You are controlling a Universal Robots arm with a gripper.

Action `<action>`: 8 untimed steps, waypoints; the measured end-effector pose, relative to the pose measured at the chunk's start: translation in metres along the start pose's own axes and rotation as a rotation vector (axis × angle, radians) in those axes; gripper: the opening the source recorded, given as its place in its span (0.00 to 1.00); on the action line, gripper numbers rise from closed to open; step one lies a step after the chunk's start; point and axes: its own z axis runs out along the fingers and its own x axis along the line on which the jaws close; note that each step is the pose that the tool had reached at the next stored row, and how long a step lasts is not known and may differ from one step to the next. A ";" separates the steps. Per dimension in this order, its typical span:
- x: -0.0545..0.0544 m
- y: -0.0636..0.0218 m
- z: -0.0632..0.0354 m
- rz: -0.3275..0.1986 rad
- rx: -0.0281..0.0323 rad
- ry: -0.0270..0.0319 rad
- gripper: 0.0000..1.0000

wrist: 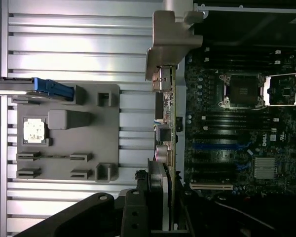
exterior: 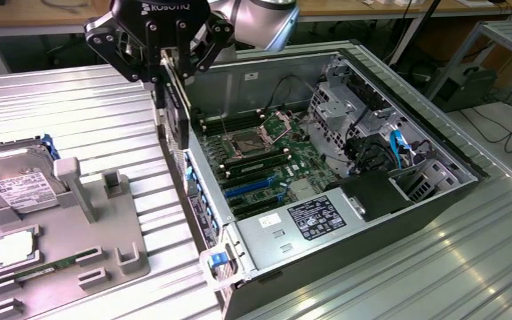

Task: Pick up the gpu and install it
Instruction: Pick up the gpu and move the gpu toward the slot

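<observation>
One end effector (exterior: 174,67): black, at the far edge of the scene. I read it as clamped on the upper edge of the gpu. In the wrist view (wrist: 160,190) a dark finger (wrist: 136,210) presses against one face of the card.
Gpu (exterior: 179,117): a thin dark card held in the air on edge, with its long side running level from far to near, clear of the worktop. It hangs over the wall of the case on the exterior view's left and is not yet seated in any slot.
Gpu from the wrist (wrist: 168,123): I see it edge-on, lined up along the border between the ribbed worktop and the motherboard.
Silver bracket (wrist: 170,44): on the end of the card away from the fingers.
Computer case (exterior: 327,280): lying open on its side, at the centre and the exterior view's right.
Motherboard (exterior: 279,163): exposed on the case floor. The processor socket (exterior: 245,143) is on its far part and the blue slots (exterior: 251,190) are nearer.
Power supply (exterior: 305,223): a silver box with a dark label in the near end of the case.
Grey fixture (exterior: 69,253): on the worktop at the exterior view's left, well apart from the card.
Hard drive (exterior: 16,190): propped in the far end of the fixture, white label up.
Processor chip (exterior: 11,250): flat in a pocket nearer than the drive.
Memory stick (exterior: 29,275): slim and green, lying just nearer than the chip.
Worktop (exterior: 87,113): ribbed metal, carrying both the case and the fixture.
</observation>
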 end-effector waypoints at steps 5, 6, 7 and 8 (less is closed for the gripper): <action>-0.010 -0.0003 0.0003 0.000 0.0000 0.0000 0.28; -0.013 -0.0003 0.0004 0.000 0.0000 0.0000 0.28; -0.015 -0.0004 0.0005 0.000 -0.0001 0.0000 0.28; -0.017 -0.0004 0.0005 0.000 0.0000 -0.0001 0.28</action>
